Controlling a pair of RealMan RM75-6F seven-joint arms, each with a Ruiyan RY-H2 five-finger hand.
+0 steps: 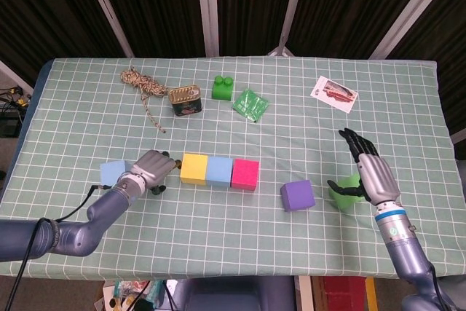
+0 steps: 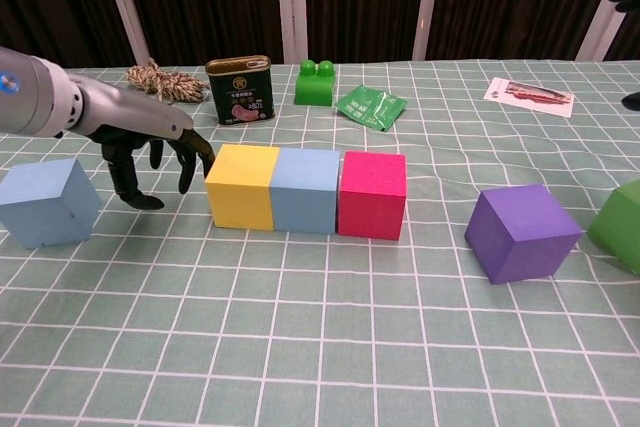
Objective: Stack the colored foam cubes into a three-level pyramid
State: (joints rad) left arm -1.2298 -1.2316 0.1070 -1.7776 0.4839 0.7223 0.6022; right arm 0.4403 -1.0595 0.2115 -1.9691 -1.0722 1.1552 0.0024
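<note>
A yellow cube (image 1: 193, 168), a light blue cube (image 1: 218, 171) and a pink cube (image 1: 245, 174) stand touching in a row at the table's middle. My left hand (image 1: 149, 169) holds nothing, and its fingertips (image 2: 203, 159) hang down against the yellow cube's (image 2: 241, 187) left face. A second light blue cube (image 2: 48, 202) sits apart, left of that hand. A purple cube (image 1: 297, 195) lies alone to the right of the row. My right hand (image 1: 368, 172) is held nearly level with fingers spread, thumb beside the green cube (image 1: 349, 186), which it partly hides.
At the back lie a coil of rope (image 1: 142, 84), a tin can (image 1: 185, 100), a green toy brick (image 1: 223, 87), a green packet (image 1: 250, 104) and a printed card (image 1: 334, 93). The checked cloth (image 1: 240, 136) runs to the table's front edge.
</note>
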